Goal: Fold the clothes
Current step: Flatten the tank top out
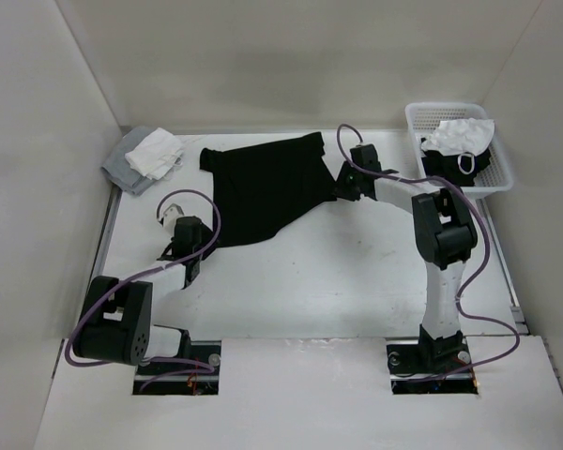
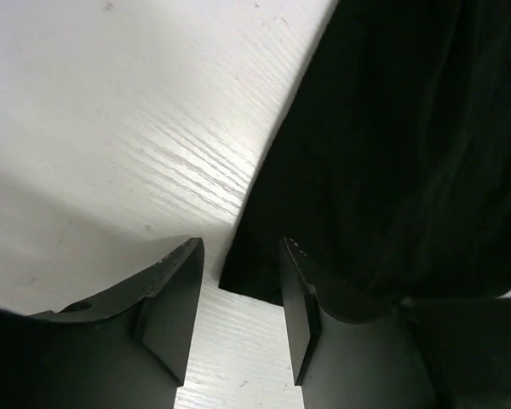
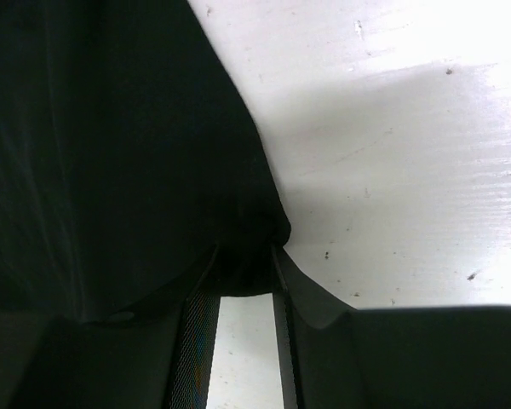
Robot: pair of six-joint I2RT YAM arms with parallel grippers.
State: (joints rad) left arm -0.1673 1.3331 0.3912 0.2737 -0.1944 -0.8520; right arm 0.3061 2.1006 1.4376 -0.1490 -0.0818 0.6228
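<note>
From overhead, the black shirt (image 1: 263,192) lies spread on the table (image 1: 347,272), toward 12 o'clock of its centre. A grey-and-white cloth pile (image 1: 145,159) sits at 10 o'clock and a white basket (image 1: 412,127) at 2 o'clock. The left gripper (image 1: 203,246) meets the shirt's 7 o'clock corner, and the right gripper (image 1: 339,185) meets its 3 o'clock edge.

In the left wrist view, the left gripper (image 2: 238,290) has its fingers (image 2: 172,298) apart and unclamped, with a corner of the shirt (image 2: 392,153) lying in the gap.

In the right wrist view, the right gripper (image 3: 243,268) has its fingers (image 3: 200,324) drawn nearly together, still closing, with the edge of the shirt (image 3: 111,153) loose between their tips.
</note>
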